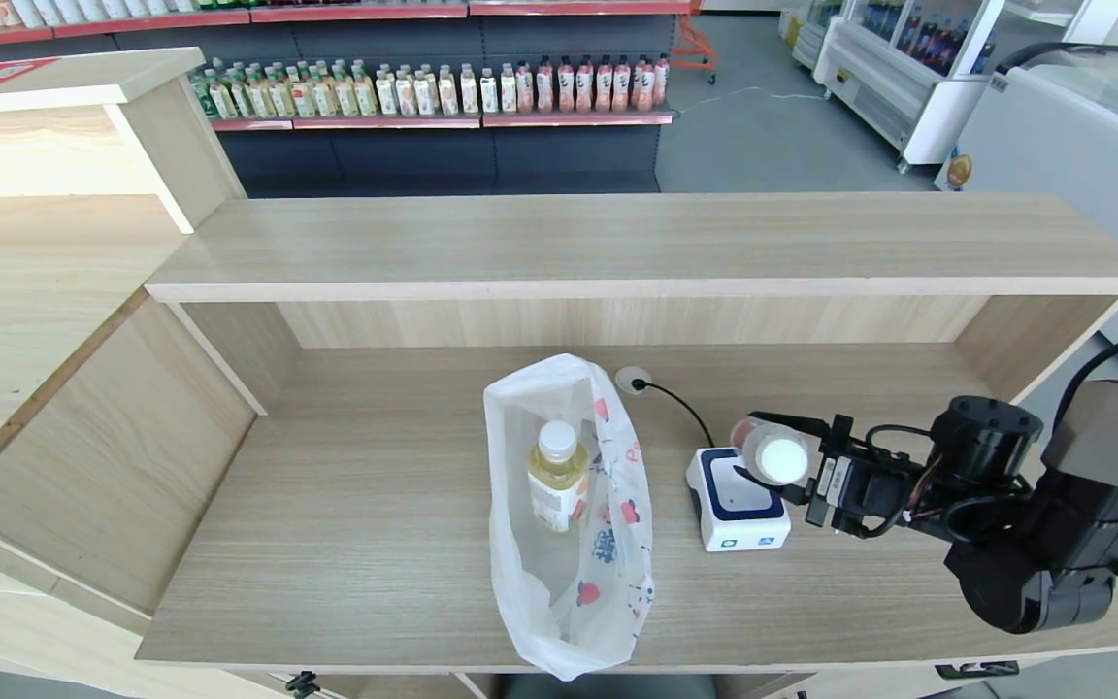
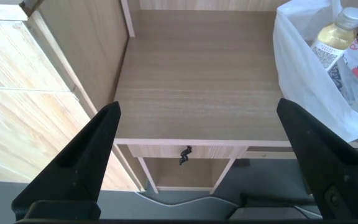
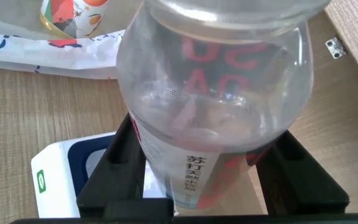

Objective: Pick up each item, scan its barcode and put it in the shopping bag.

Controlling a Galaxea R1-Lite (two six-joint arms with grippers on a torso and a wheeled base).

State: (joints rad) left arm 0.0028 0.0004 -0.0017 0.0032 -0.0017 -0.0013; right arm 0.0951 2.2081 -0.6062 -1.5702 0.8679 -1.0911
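Left gripper (image 2: 199,109): fingers spread wide, holding nothing, in front of the counter's (image 1: 375,505) near edge.
Right gripper (image 1: 792,456): clamped on a clear bottle (image 1: 771,452) with a white cap, over the scanner (image 1: 739,497).
Scanner: white with a dark top, just right of the bag (image 1: 608,544).
Bag: open on the counter, with a yellow drink (image 1: 556,476) inside.
Cable (image 1: 680,403): runs from the scanner to the counter's back.
Shelves (image 1: 443,87): far behind, holding rows of bottles.
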